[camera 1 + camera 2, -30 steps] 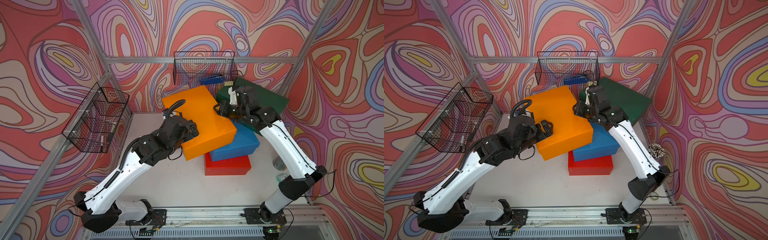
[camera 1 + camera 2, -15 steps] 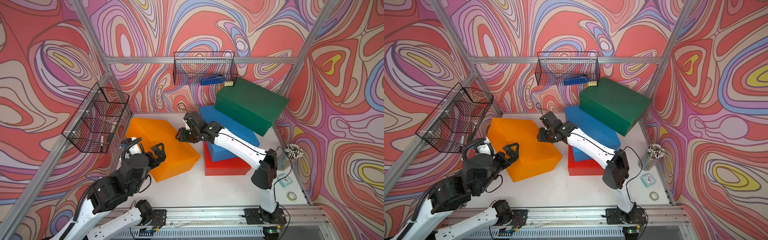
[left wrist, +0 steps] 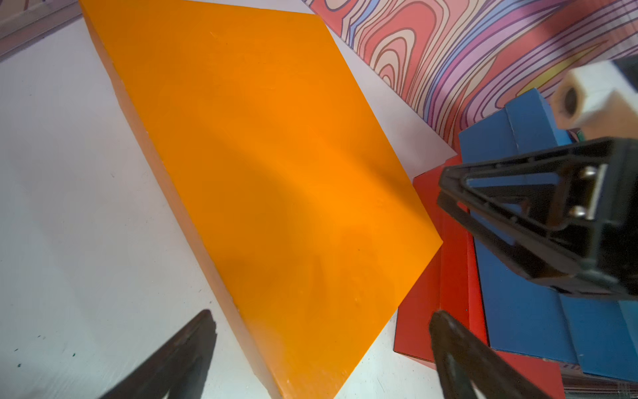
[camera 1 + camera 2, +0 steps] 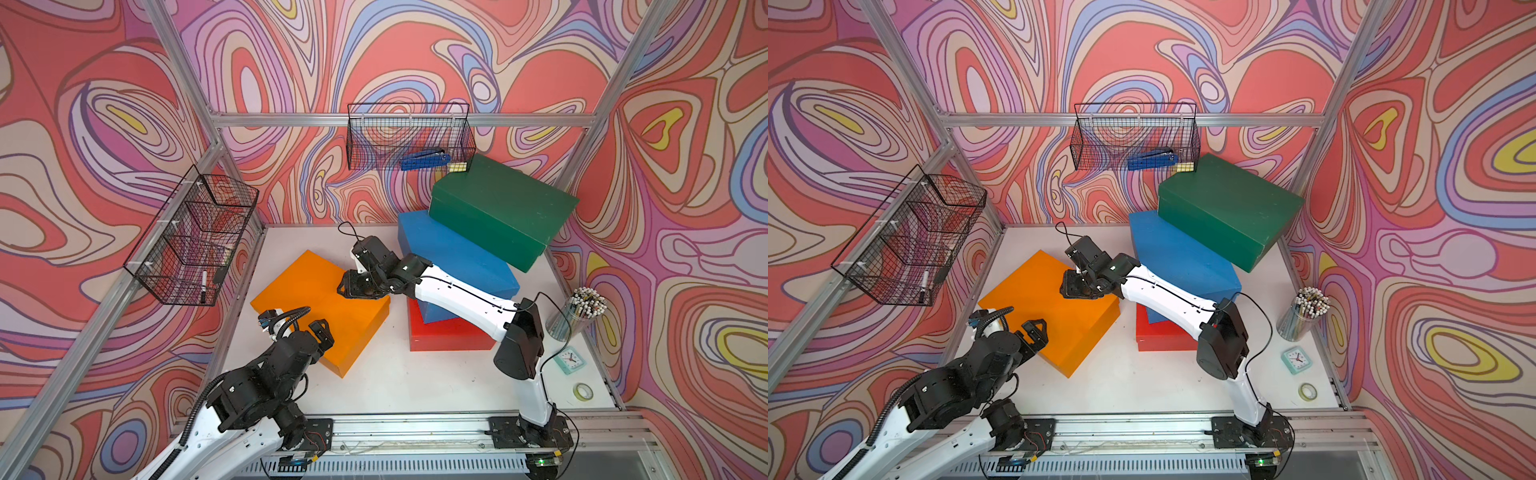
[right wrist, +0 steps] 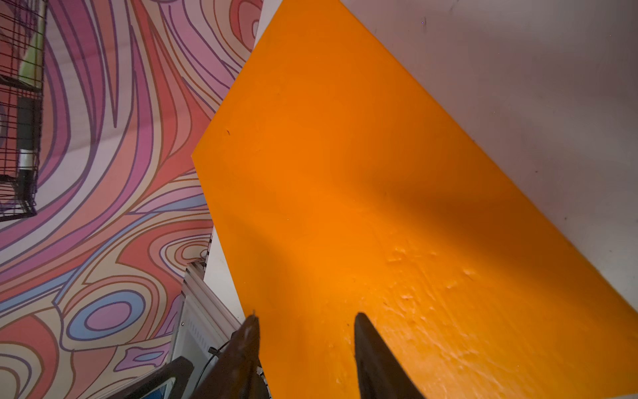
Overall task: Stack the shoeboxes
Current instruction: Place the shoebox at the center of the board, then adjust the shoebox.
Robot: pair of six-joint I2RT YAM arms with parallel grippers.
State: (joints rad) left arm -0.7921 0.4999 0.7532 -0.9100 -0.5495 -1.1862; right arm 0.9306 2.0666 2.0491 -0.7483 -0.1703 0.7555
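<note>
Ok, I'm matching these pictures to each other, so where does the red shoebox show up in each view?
In both top views: the red shoebox sits right of centre, bottom of the pile, under the blue shoebox.
Left wrist: a red strip between the orange shoebox and the blue one.
Right wrist: not in it.
Shared landmark: the orange shoebox, in all four.

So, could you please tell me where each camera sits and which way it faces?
Both top views: high above the front rail, looking down at the table; left arm and right arm show.
Left wrist: on the left arm, facing the orange shoebox past the open left gripper.
Right wrist: over that box, looking along its lid past the right gripper.
Shared: every view shows the orange shoebox.
</note>
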